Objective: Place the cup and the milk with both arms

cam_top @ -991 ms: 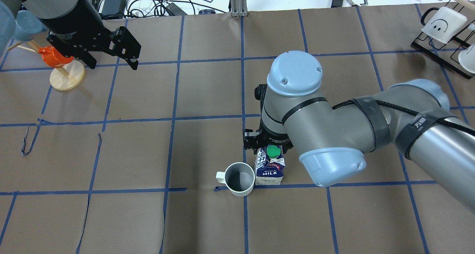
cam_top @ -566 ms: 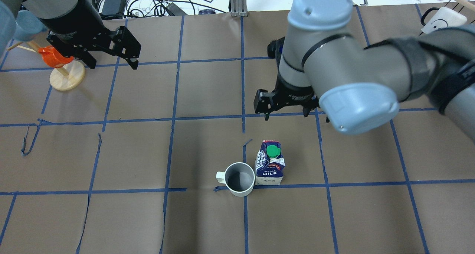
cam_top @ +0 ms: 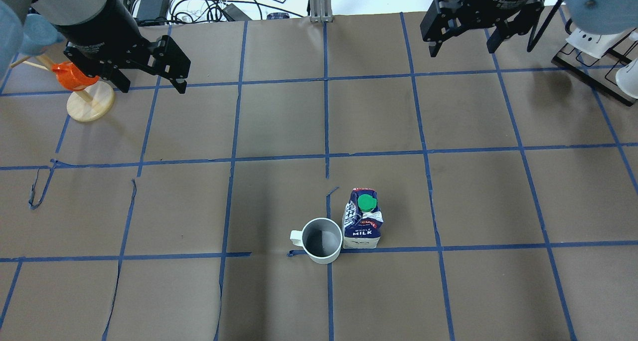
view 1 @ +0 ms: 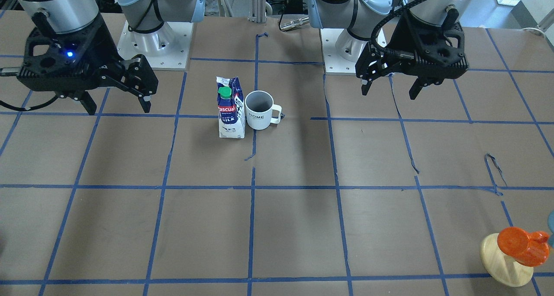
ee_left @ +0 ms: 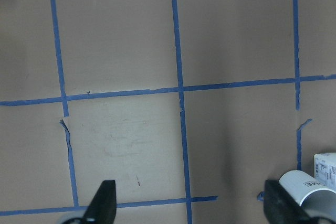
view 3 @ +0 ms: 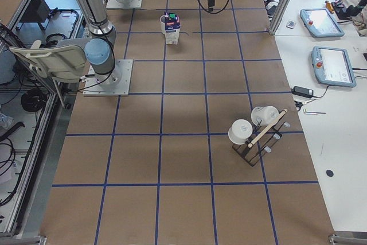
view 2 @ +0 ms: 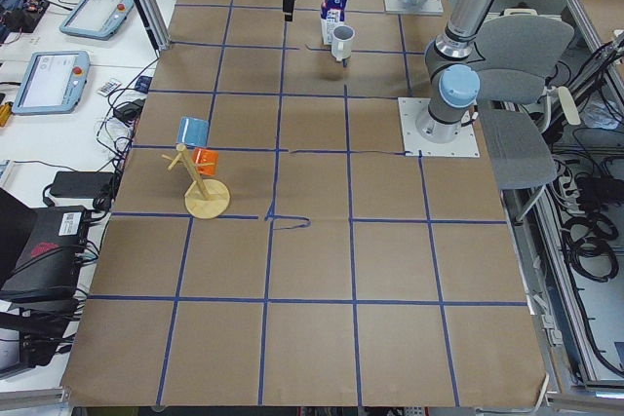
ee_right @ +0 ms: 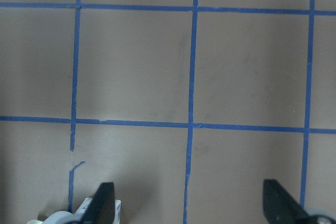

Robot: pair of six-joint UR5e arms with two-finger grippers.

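Note:
The white cup (cam_top: 322,240) with a grey interior stands upright near the table's middle front, its handle pointing to the robot's left. "HOME" shows on it in the front-facing view (view 1: 259,110). The blue and white milk (cam_top: 363,219) with a green cap stands upright right beside it, also seen in the front-facing view (view 1: 230,110). My right gripper (cam_top: 461,51) is open and empty, high over the far right of the table. My left gripper (cam_top: 152,87) is open and empty over the far left. Both are well away from the cup and milk. The cup's rim shows in the left wrist view (ee_left: 310,187).
An orange cup on a wooden stand (cam_top: 79,79) sits at the far left of the table. A black rack with white cups (cam_top: 598,37) stands at the far right corner. Cables and adapters (cam_top: 199,4) lie beyond the far edge. Blue tape lines grid the brown table cover.
My right arm has lifted off the milk and swung back to the far right of the table. The milk and cup stand unmoved. The left arm has not moved.

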